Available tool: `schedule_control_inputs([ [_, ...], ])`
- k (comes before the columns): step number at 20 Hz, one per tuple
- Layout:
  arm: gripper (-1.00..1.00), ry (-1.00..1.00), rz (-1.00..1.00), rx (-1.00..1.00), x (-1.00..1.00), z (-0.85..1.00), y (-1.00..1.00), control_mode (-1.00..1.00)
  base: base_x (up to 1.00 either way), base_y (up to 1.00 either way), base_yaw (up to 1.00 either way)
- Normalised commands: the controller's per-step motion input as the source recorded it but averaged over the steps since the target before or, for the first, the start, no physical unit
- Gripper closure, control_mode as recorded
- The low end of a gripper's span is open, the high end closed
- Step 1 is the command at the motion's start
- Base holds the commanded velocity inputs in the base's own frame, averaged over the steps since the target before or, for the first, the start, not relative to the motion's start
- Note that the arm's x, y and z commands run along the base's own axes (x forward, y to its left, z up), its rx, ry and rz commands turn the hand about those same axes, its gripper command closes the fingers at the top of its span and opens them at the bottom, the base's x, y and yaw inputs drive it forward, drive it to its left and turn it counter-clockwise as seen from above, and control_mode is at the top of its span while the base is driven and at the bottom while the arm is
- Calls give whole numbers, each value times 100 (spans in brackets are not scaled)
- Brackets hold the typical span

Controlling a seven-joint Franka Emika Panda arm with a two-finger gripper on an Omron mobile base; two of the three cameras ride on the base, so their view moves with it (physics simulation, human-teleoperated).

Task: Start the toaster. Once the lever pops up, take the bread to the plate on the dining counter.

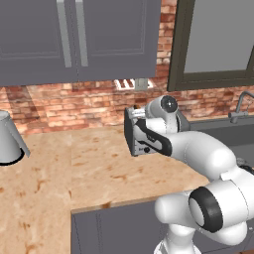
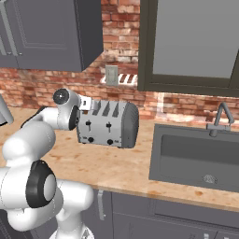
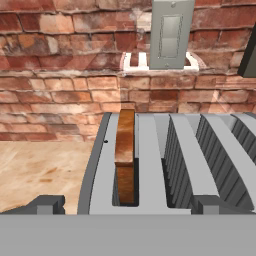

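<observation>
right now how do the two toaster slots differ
The left slot holds the bread, a tan-brown slice standing on edge and poking above the toaster top; the right slot holds nothing. The left slot shows brown crust inside; the right slot shows only its dark grey walls. Both are long narrow openings running side by side in the silver-grey top.

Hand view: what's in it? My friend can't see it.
A tan-brown bread slice stands in the left slot of a silver-grey toaster, seen from just above. Behind are a red brick wall and a grey wall switch.
</observation>
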Motion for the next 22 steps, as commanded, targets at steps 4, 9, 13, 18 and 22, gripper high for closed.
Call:
schedule_control_inputs([
  [4,-100,0,0,0,0,0,0,-100,0,0,0],
  [9,-100,0,0,0,0,0,0,-100,0,0,0],
  [13,-100,0,0,0,0,0,0,-100,0,0,0],
  [18,-100,0,0,0,6,0,0,-100,0,0,0],
  [22,-100,0,0,0,29,0,0,-100,0,0,0],
])
